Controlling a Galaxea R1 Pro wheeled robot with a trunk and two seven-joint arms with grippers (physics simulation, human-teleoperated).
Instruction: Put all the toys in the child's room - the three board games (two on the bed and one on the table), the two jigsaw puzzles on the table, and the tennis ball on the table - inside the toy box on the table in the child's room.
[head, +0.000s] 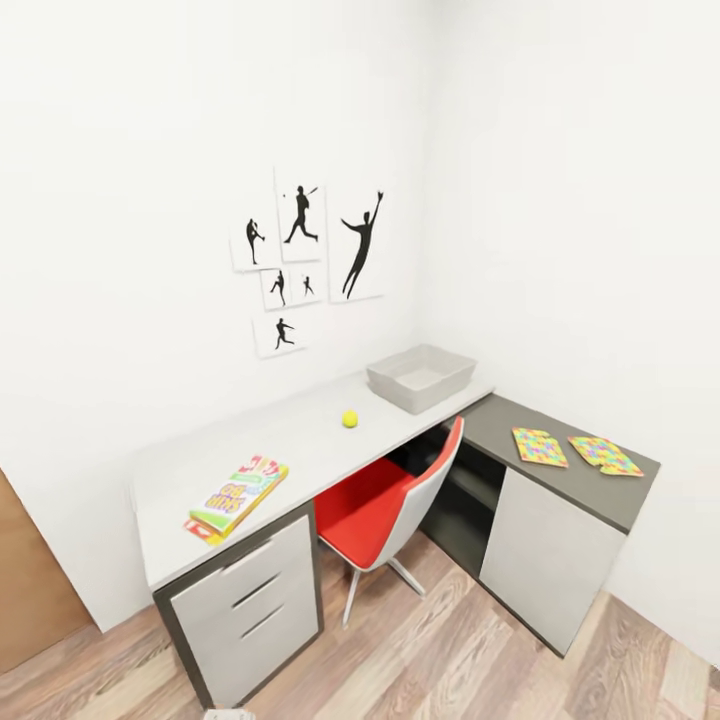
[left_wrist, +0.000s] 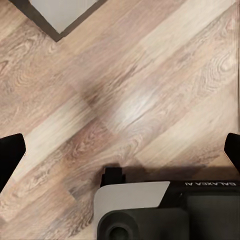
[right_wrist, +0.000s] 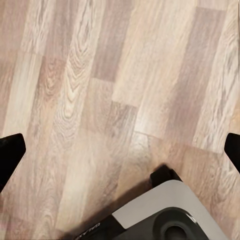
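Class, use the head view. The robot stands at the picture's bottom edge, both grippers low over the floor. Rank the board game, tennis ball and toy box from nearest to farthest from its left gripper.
1. Board game, at the table's near left end, above the drawers.
2. Tennis ball, mid-table, farther back.
3. Toy box, at the far corner by the wall.
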